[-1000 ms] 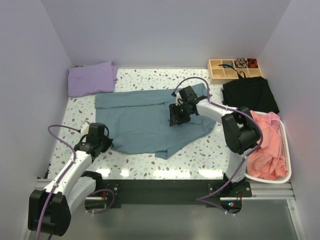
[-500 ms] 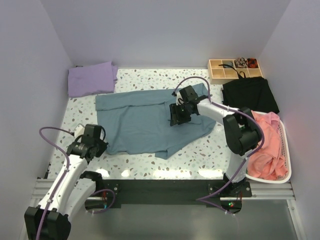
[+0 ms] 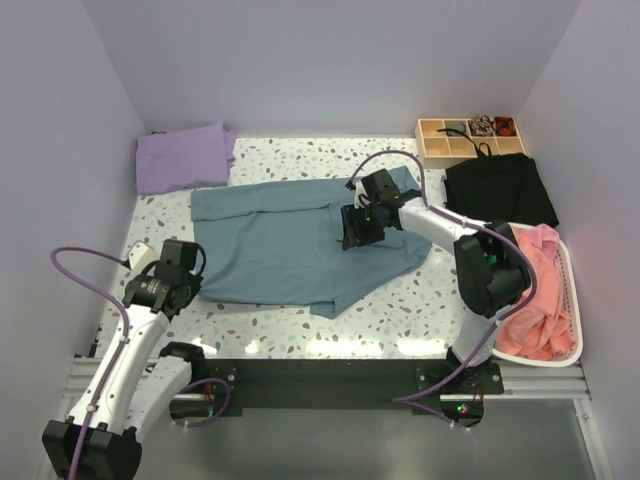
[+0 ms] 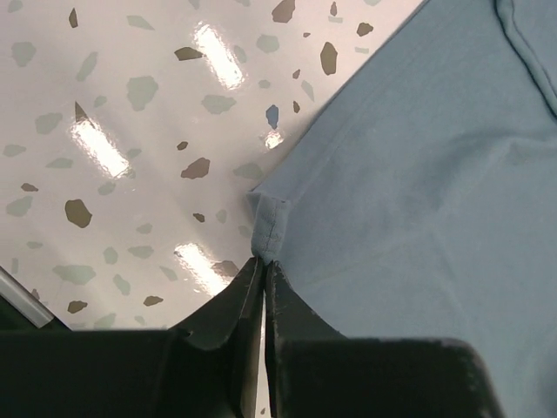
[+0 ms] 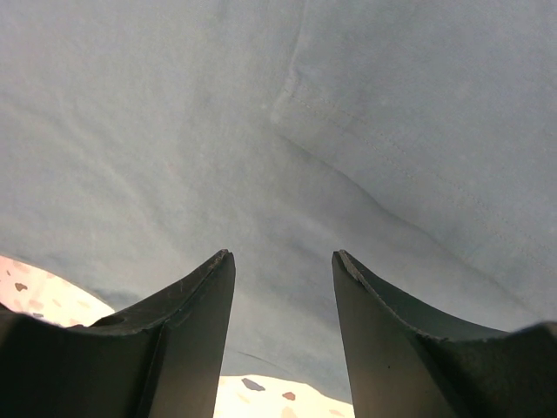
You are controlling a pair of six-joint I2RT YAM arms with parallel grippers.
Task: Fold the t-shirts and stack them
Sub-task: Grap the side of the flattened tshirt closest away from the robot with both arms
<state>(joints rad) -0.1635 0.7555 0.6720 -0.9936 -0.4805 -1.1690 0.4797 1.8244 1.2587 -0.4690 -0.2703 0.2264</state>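
The slate-blue t-shirt [image 3: 290,245] lies spread in the middle of the table. My left gripper [image 3: 185,285] is shut on its near-left corner; in the left wrist view the jaws [image 4: 264,266] pinch the hemmed corner of the blue t-shirt [image 4: 418,174]. My right gripper [image 3: 352,232] is open and empty, low over the shirt's right part; the right wrist view shows mostly blue cloth [image 5: 287,131] between and beyond the fingers. The folded lavender-purple t-shirt [image 3: 183,156] lies at the back left. Salmon-pink t-shirts [image 3: 535,290] fill the basket at right.
A white basket [image 3: 572,290] stands at the right edge. A black cloth [image 3: 500,188] lies behind it. A wooden compartment box [image 3: 470,138] with small items sits at the back right. Purple walls close in left, back and right.
My left gripper has moved left and slightly back, pulling the blue shirt's near-left corner outward so the left side lies flatter. My right gripper has hardly moved.
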